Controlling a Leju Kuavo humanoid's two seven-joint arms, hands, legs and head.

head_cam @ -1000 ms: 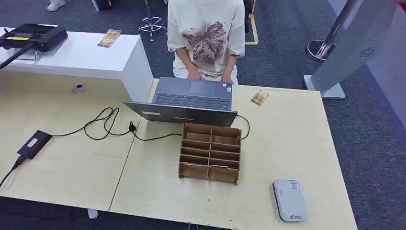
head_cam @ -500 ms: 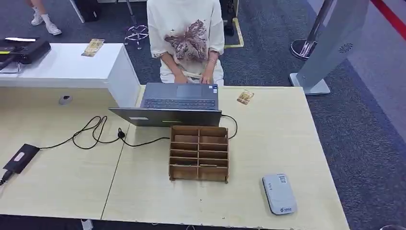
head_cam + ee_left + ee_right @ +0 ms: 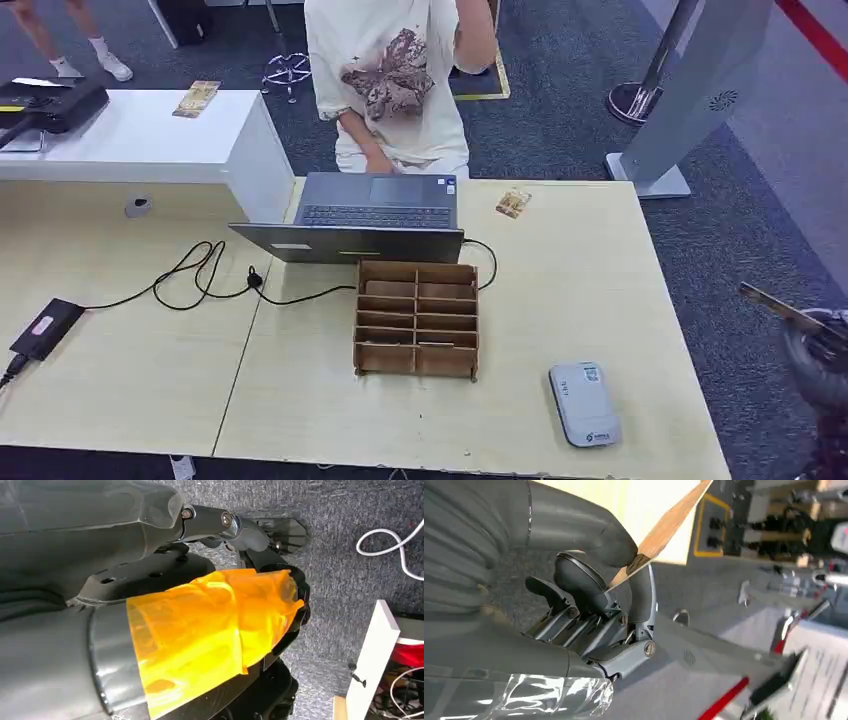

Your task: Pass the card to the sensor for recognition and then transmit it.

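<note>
The right hand (image 3: pixel 818 345) sits off the table's (image 3: pixel 600 270) right edge, pinching the card (image 3: pixel 780 306) between thumb and fingers (image 3: pixel 574 605) (the card projects clear of the grip). The left hand (image 3: pixel 240 535) hangs over the carpet; whether it is clenched cannot be told. The step in hand appears to be presenting the card to the sensor (image 3: pixel 584 403), lying flat near the table's front right. Recommended: carry the card level over the sensor face, keep the pinch firm, and avoid the wooden organizer (image 3: pixel 416 320).
</note>
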